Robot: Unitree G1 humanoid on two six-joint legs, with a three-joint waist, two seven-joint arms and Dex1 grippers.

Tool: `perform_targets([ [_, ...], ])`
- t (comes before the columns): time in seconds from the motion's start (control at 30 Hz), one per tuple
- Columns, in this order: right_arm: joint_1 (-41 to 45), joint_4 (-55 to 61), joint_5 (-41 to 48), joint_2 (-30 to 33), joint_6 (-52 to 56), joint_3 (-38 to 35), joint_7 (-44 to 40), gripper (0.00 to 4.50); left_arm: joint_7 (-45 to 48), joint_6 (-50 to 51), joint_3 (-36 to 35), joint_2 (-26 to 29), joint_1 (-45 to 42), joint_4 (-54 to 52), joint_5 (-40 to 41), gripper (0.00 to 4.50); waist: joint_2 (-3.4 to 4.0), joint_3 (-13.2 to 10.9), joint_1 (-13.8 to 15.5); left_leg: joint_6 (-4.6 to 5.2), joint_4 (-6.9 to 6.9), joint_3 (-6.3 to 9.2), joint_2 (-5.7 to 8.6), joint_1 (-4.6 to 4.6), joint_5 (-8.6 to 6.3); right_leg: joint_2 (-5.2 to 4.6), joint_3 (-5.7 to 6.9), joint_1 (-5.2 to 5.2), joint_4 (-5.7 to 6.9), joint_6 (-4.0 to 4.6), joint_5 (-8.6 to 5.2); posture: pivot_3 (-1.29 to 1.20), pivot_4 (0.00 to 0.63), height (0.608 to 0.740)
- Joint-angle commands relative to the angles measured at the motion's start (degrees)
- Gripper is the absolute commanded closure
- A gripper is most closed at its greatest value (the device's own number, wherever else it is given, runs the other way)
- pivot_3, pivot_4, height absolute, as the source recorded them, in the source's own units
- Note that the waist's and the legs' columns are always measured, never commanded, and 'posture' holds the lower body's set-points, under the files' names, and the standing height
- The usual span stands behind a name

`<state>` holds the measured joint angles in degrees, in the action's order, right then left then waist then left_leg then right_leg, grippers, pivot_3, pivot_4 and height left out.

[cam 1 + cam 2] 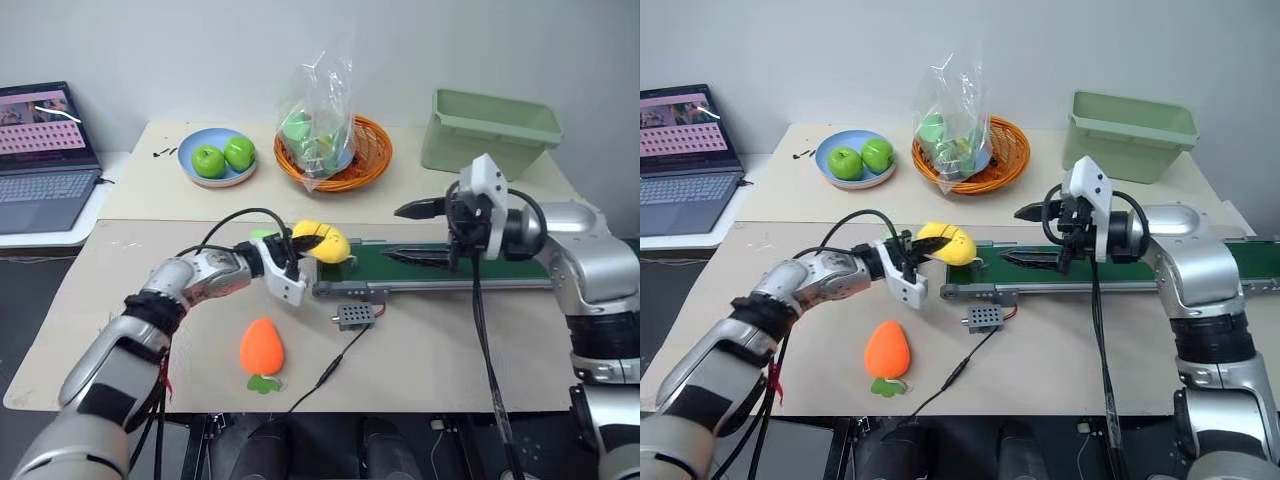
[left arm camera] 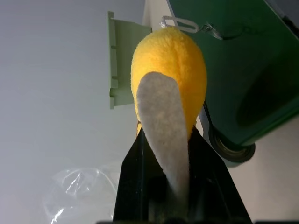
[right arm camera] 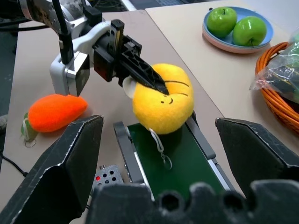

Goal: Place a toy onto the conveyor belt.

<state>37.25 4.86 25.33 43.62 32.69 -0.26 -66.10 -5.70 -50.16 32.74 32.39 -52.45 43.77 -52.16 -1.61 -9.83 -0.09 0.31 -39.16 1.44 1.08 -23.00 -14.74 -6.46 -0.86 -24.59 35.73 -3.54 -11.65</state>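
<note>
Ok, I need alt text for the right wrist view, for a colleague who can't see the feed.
The left gripper holds the yellow plush toy just above the far end of the dark green conveyor belt, framed by the right gripper's open black fingers. An orange carrot plush lies on the table beside it; a blue plate of green apples sits beyond.

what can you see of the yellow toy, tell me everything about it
The yellow toy is a rounded, lemon-like plush of fuzzy fabric, with thin dark stitched lines on one side and a small string loop hanging beneath it. The left claw is shut on it, black fingers pinching it from both sides. It is held just above the far end of the conveyor belt, with the loop dangling over the green surface.
</note>
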Motion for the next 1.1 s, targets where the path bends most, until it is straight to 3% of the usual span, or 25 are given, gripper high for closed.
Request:
perform_targets([
  [0.03, -1.23, 4.27, 2.07, 1.92, 1.58, -3.59, 1.57, 0.0, -5.73, -1.98, 3.08, -1.98, -4.53, 5.83, -3.91, 4.13, 0.0, 0.0, 0.07, 0.0, -0.02, -0.01, 0.01, -0.01, 0.0, 0.0, 0.0, 0.0, 0.01, 0.0, 0.0, 0.0, 0.15, 0.74],
  [0.27, -3.38, 6.86, 3.07, 3.55, 3.19, -5.46, 3.16, 0.0, -11.08, -4.0, 7.25, -6.27, -8.93, 13.59, -6.81, 4.13, -0.02, -0.01, 0.23, 0.0, -0.08, 0.0, 0.02, -0.06, 0.0, -0.01, 0.01, 0.0, 0.0, -0.03, 0.01, 0.0, 0.15, 0.74],
  [0.4, -4.04, 7.58, 3.57, 4.06, 3.57, -5.8, 3.94, 0.0, -11.52, -5.18, 8.11, -7.19, -9.76, 15.13, -6.34, 2.95, -0.02, -0.01, 0.2, 0.0, -0.1, 0.0, 0.02, -0.08, 0.0, -0.01, 0.01, 0.0, 0.01, -0.04, 0.01, 0.0, 0.15, 0.74],
  [0.5, -4.15, 7.68, 3.92, 4.2, 3.57, -5.62, 4.23, 0.0, -11.15, -6.06, 8.14, -6.99, -9.98, 15.64, -5.67, 1.67, -0.02, -0.01, 0.21, 0.01, -0.11, 0.01, 0.02, -0.07, 0.0, -0.01, 0.01, 0.0, 0.02, -0.04, 0.01, 0.0, 0.15, 0.74],
  [0.67, -3.52, 6.76, 3.94, 4.21, 3.31, -4.79, 3.96, 0.0, -10.09, -7.79, 8.31, -4.33, -9.83, 12.97, -5.6, 0.02, -0.03, -0.01, 0.11, 0.01, -0.15, 0.01, 0.02, -0.07, 0.0, -0.01, 0.01, 0.01, 0.03, -0.04, 0.01, 0.0, 0.15, 0.74],
  [0.93, -0.83, 3.27, 2.7, 2.93, 1.52, -2.26, 2.67, 0.0, 1.23, -9.25, 3.11, 1.96, -6.28, 6.5, 4.1, 0.02, -0.03, -0.01, -0.26, 0.01, -0.16, 0.01, 0.01, -0.08, 0.0, -0.01, 0.0, -0.01, 0.06, -0.04, 0.01, 0.0, 0.15, 0.74],
  [1.03, 0.05, 1.91, 2.28, 2.3, 0.66, -1.4, 2.07, 0.0, 9.11, -7.4, -0.2, 3.46, -4.32, 4.21, 11.61, 0.02, -0.02, 0.0, -0.34, 0.01, -0.17, 0.02, 0.0, -0.08, 0.0, 0.0, 0.01, -0.01, 0.05, -0.04, 0.01, 0.0, 0.15, 0.74],
  [1.1, 0.73, 1.06, 2.03, 1.87, 0.13, -0.87, 1.75, 0.0, 17.91, -3.35, -3.9, 3.38, -1.44, 1.62, 22.43, 0.02, -0.02, 0.0, -0.38, 0.01, -0.18, 0.02, 0.0, -0.09, -0.01, -0.01, 0.01, 0.0, 0.06, -0.04, 0.01, 0.0, 0.15, 0.74],
])
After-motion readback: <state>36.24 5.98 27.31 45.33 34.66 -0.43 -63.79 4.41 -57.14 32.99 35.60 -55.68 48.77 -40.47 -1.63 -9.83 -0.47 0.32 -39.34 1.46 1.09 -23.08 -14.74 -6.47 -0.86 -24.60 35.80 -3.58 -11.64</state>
